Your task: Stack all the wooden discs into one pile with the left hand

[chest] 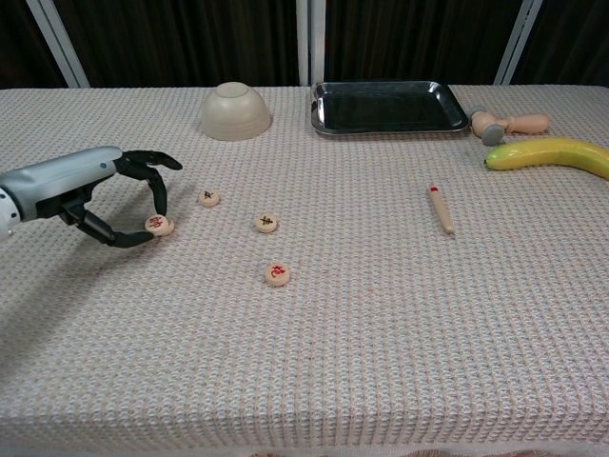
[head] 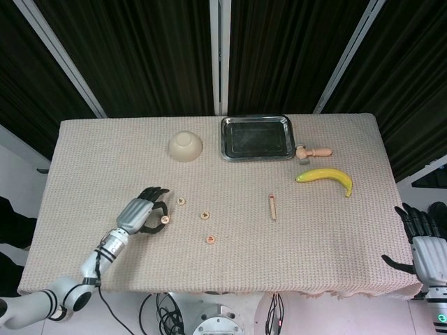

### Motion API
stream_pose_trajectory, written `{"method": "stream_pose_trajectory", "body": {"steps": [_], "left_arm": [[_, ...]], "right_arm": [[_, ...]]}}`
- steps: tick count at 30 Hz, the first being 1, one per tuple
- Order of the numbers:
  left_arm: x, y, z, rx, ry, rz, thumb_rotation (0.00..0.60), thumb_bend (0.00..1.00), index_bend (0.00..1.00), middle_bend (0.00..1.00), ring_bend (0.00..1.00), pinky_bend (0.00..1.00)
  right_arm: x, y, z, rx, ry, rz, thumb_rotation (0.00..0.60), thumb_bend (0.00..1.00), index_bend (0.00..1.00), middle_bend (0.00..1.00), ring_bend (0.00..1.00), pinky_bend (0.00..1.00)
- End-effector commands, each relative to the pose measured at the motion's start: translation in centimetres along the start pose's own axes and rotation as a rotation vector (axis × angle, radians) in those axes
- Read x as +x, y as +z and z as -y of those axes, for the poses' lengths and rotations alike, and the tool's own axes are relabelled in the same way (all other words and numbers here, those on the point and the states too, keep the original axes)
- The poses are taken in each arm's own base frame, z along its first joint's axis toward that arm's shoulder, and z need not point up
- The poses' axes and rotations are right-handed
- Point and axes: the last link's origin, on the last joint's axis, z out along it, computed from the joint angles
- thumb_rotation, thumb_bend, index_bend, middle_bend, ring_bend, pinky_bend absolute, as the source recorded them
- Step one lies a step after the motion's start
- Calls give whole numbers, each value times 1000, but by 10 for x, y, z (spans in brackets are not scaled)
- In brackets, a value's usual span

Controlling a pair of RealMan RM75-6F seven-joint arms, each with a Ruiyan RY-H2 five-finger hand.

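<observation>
- Chest view shows my left hand (chest: 114,195) low over the cloth, thumb and fingertips curled around one wooden disc (chest: 159,225), pinching it where it rests on another disc.
- I count three other discs lying apart to its right: one (chest: 209,198) near the fingers, one (chest: 267,223) further right, one (chest: 277,274) nearer me.
- My right hand (head: 422,241) sits off the table's right edge, fingers spread, holding nothing.
- Bowl (chest: 236,110), tray (chest: 388,105) and banana (chest: 552,154) sit along the far side.

Silver-backed robot hand (chest: 100,195), black fingers (chest: 157,195), white arm (head: 42,301)
</observation>
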Motion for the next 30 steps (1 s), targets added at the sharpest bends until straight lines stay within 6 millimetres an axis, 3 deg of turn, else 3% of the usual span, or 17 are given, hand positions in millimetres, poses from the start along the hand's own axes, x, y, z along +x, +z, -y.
{"method": "stream_pose_trajectory", "body": {"steps": [1,30], "left_arm": [[0,4,-1,-3,0,3,600,369,526,79,0,0],[3,3,6,26,29,10,600,368,443,79,0,0]], "right_arm": [[0,1,0,0,0,0,600,0,0,0,0,0],[-1,2,1,-5,-5,12,600,0,0,0,0,0]]}}
